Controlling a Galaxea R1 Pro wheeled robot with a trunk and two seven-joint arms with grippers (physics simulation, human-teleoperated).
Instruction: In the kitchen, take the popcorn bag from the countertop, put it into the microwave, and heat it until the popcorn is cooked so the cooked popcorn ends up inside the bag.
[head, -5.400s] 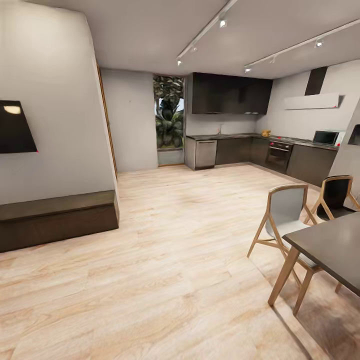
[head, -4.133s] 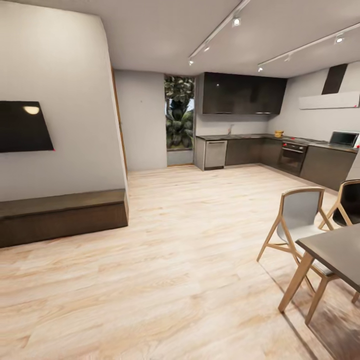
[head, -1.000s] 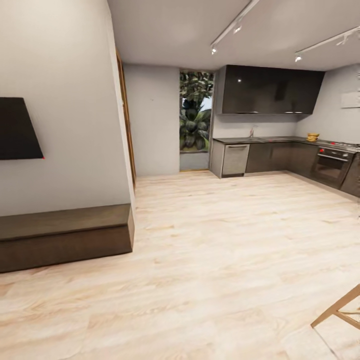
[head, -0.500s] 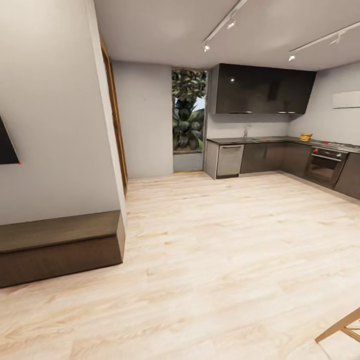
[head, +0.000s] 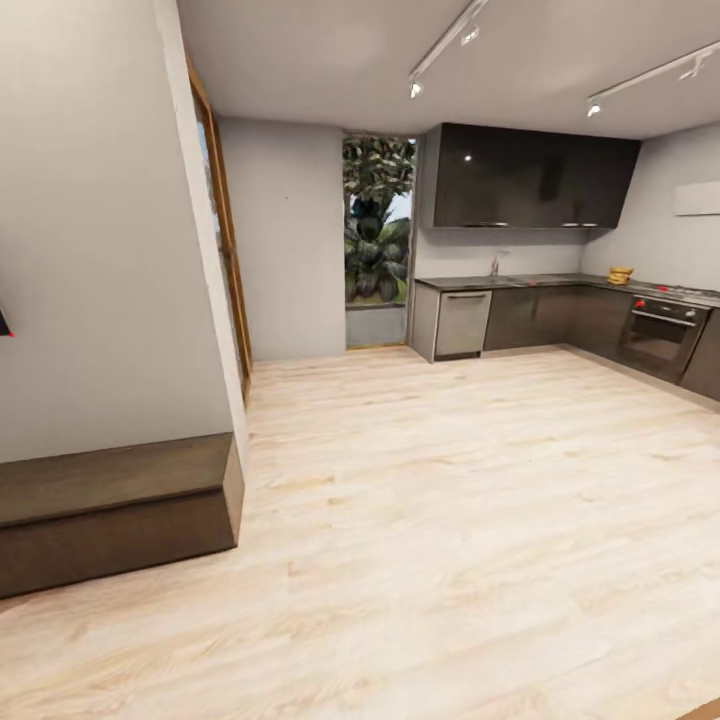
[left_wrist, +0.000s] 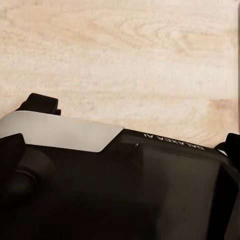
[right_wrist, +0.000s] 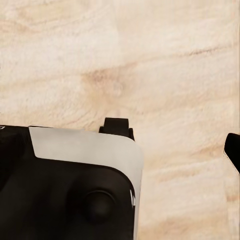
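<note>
Popcorn bag (head: 620, 274) on far countertop (head: 520, 281)

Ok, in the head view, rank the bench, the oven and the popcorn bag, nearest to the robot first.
1. Low dark bench: near left, against the wall.
2. Built-in oven: far right, under the countertop.
3. Popcorn bag: on that countertop, beyond the oven.

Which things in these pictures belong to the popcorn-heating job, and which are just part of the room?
Job:
countertop
popcorn bag, a small yellowish shape on it

Room:
built-in oven
dishwasher
upper cabinets
window
low bench
wood floor
</note>
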